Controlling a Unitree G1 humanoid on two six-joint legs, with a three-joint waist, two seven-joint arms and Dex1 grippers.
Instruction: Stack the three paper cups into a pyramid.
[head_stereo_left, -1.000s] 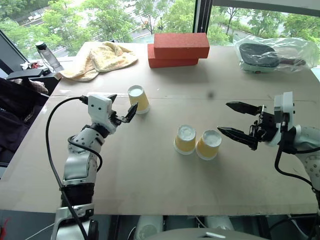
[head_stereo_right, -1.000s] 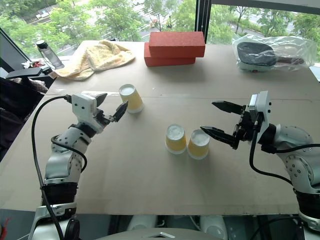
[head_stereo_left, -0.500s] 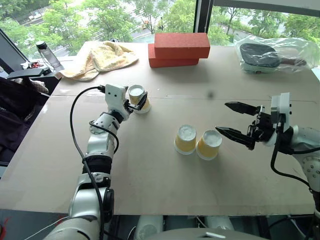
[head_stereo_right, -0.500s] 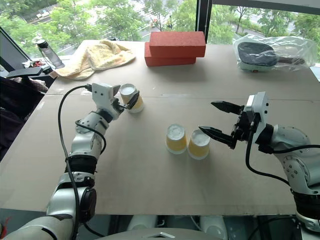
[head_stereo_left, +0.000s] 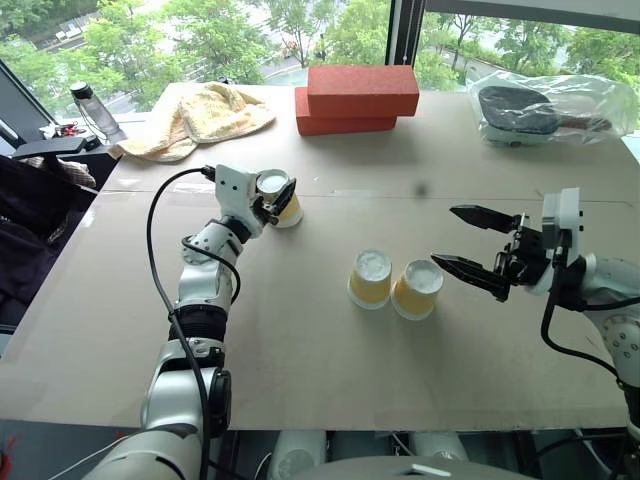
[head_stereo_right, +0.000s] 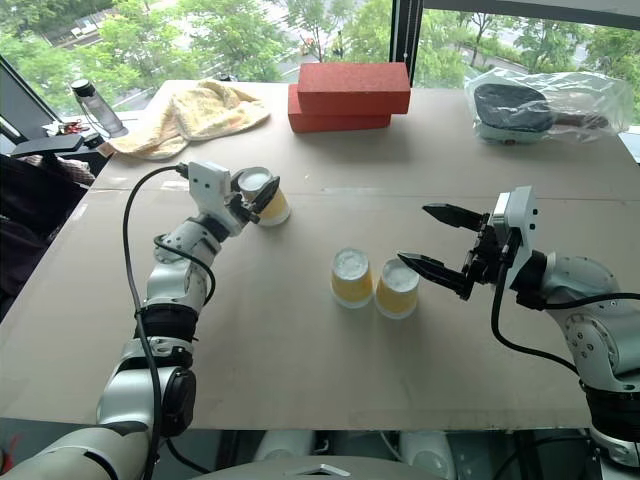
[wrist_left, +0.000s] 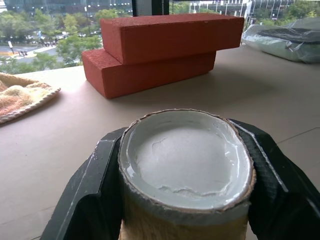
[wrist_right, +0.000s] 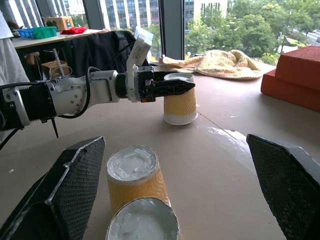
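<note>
While the left gripper (head_stereo_left: 277, 199) clamps its two black fingers (wrist_left: 92, 190) around the top of one upside-down paper cup (head_stereo_left: 279, 198) on the far left part of the cardboard-covered table (head_stereo_left: 300, 350), the cup's white rim rests on the tabletop, as the right wrist view shows. That cup's base looks squeezed slightly oval between the fingers. Its two mates, the left paper cup of the pair (head_stereo_left: 370, 278) and the right paper cup of the pair (head_stereo_left: 417, 289), stand upside down side by side, touching, near the table's middle and well apart from the gripped cup. Just right of that pair, the right gripper (head_stereo_left: 472, 244) hangs above the table with its jaws spread wide and nothing between them, its near finger close beside the right cup. At the far edge lie two stacked red bricks (head_stereo_left: 357, 98), a yellow towel (head_stereo_left: 200, 118) to their left, and a clear plastic bag (head_stereo_left: 550, 108) holding a dark object to their right. A water bottle (head_stereo_left: 92, 110) stands beyond the towel, off the table's far left corner.
</note>
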